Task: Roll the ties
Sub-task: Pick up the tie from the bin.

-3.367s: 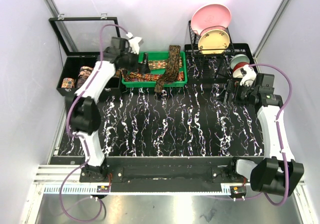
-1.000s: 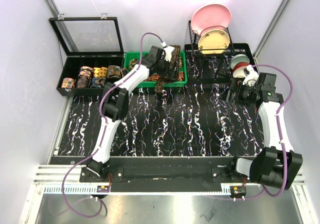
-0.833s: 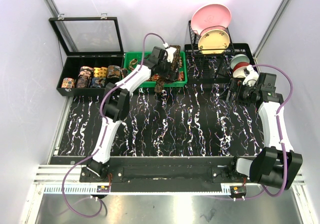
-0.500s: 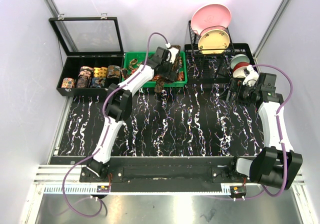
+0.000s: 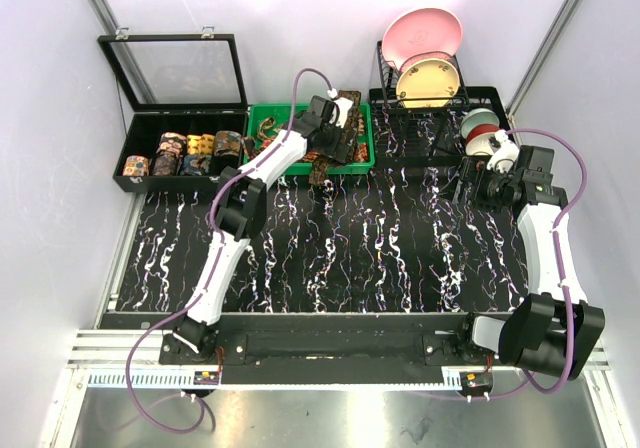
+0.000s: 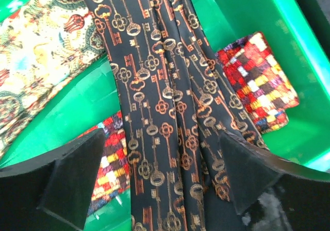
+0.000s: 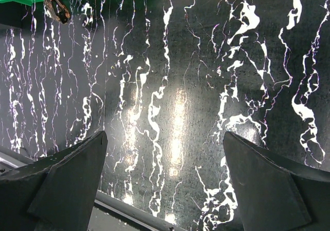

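Several loose ties lie in a green tray [image 5: 362, 165]. A dark tie with gold and orange keys [image 6: 154, 97] runs across it and hangs over the front edge [image 5: 320, 174]. A cream patterned tie [image 6: 36, 61] and a red and yellow checked tie [image 6: 258, 81] lie beside it. My left gripper [image 6: 162, 182] is open, low over the key tie, one finger on each side; it shows in the top view [image 5: 338, 140]. Several rolled ties [image 5: 185, 155] sit in a black box. My right gripper [image 7: 165, 190] is open and empty over the marbled table [image 7: 206, 61].
The black box has a raised glass lid [image 5: 175, 68] at the back left. A dish rack [image 5: 430, 118] with a pink plate [image 5: 422, 33] and a yellow plate [image 5: 428, 80] stands at the back right, with bowls [image 5: 482, 126] by my right arm.
My left arm has swung right from the black box to the green tray and has come down over the key tie. The right arm has hardly moved.
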You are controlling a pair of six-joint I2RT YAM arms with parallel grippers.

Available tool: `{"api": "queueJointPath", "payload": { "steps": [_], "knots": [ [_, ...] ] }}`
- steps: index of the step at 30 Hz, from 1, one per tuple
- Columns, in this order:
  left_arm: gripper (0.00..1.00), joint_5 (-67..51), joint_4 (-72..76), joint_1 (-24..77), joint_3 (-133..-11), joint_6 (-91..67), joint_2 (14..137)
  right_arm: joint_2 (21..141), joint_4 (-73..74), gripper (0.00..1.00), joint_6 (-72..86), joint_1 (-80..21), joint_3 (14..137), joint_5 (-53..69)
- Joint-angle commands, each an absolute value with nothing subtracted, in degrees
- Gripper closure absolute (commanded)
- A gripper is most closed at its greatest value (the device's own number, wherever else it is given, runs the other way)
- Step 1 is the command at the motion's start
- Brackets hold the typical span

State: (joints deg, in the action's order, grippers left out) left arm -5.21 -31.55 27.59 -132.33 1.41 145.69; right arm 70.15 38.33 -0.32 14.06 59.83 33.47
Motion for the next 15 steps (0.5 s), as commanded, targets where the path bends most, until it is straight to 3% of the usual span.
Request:
{"api": "queueJointPath", "payload": {
  "steps": [1, 6, 12, 15],
  "knots": [
    [0.11, -7.22, -36.11, 26.02, -138.24, 0.26, 150.02, 69.7, 36.21, 0.0, -0.35, 14.5, 60.29, 32.34],
    [0.33, -3.79, -37.17, 26.19, -136.67, 1.49, 149.24, 69.87, 35.77, 0.0, -0.26, 14.59, 60.47, 31.9],
    [0.46, -0.44, -41.04, 26.19, -137.29, 2.64, 150.38, 70.05, 35.6, 0.0, -0.35, 14.77, 60.73, 31.82],
    [0.64, -0.26, -41.05, 26.1, -137.29, 2.81, 150.12, 70.14, 35.6, 0.0, 1.13, 14.85, 60.91, 31.73]
  ]
}}
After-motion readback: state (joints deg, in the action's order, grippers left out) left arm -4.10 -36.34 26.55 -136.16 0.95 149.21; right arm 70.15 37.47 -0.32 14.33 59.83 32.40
